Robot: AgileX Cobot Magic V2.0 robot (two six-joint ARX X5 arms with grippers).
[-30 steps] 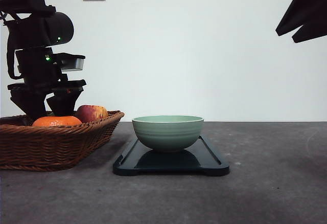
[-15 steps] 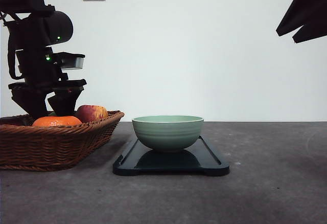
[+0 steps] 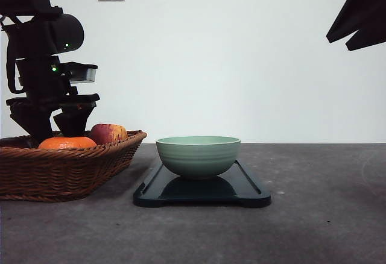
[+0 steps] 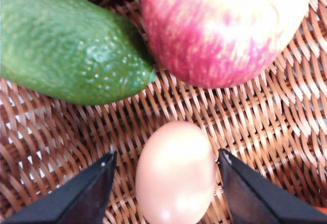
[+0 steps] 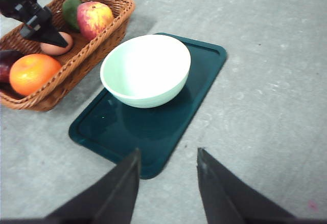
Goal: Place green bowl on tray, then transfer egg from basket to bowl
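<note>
The pale green bowl stands upright on the dark teal tray, at the tray's far end. A tan egg lies on the floor of the brown wicker basket. My left gripper is lowered into the basket and is open, with one finger on each side of the egg and a small gap at each. My right gripper hangs open and empty high above the table, right of the tray.
The basket also holds a red-yellow apple, a green avocado, an orange and a dark fruit. The right arm is up at the top right. Bare grey table lies right of the tray.
The left arm has shifted slightly to the left over the basket. The bowl, the tray and the right arm stay put.
</note>
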